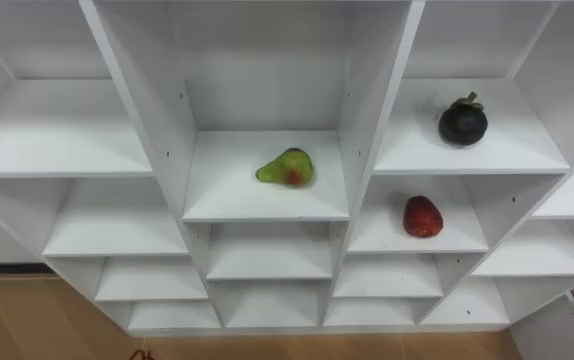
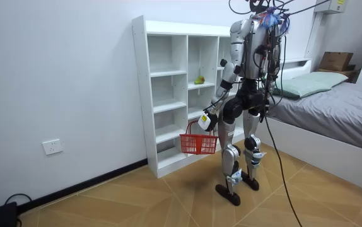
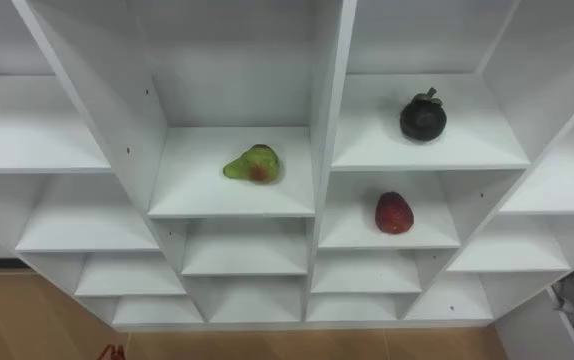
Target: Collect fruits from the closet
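I can read no text, number or sign from my station. High on the wall, to the room view's right of the tall white shelving closet (image 2: pixel 168 94), a small yellow patch (image 2: pixel 340 5) sits on a white fitting; it may be a label, but it is too small to make out. Any print on the brown cardboard box (image 2: pixel 335 61), also to the right of that closet, is too small as well.

Robot facing white closet (image 2: pixel 168 94), left hand (image 2: pixel 208 121) holding red basket (image 2: pixel 198 144)
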